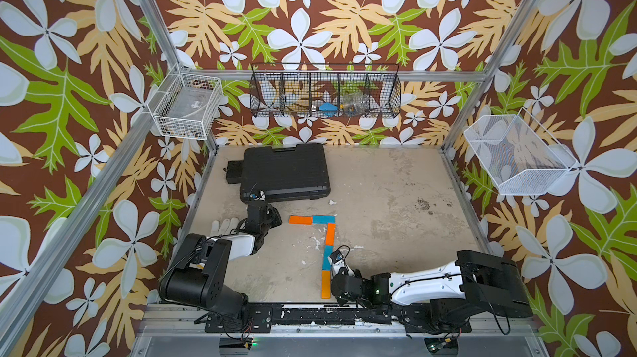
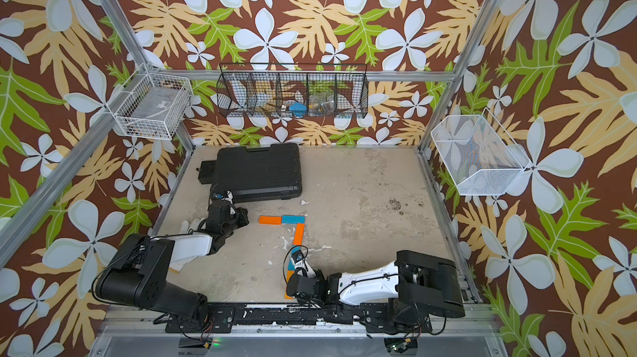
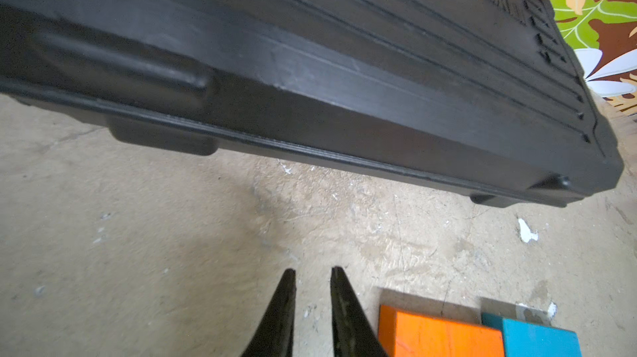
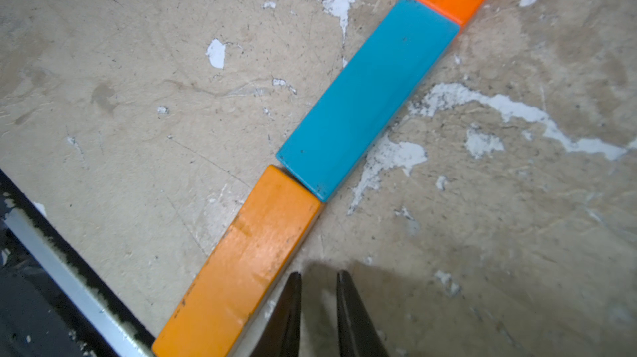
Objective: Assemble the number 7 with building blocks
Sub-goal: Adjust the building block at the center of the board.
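The 7 point(image 1: 330, 233) of 5 blocks point(image 1: 300, 219) lies flat on the table point(image 1: 396, 200), with the left gripper point(image 3: 312, 272) near its top bar and the right gripper point(image 4: 319, 274) beside its foot, both slightly open and empty.

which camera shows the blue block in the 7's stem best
The right wrist view: the blue block sits large mid-frame, top face and both end joints clear. In a top view the block is small, partly covered. The left wrist view misses it.

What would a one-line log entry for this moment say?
number 7: looks complete | left tool: slightly open, empty | right tool: slightly open, empty, beside bottom orange block
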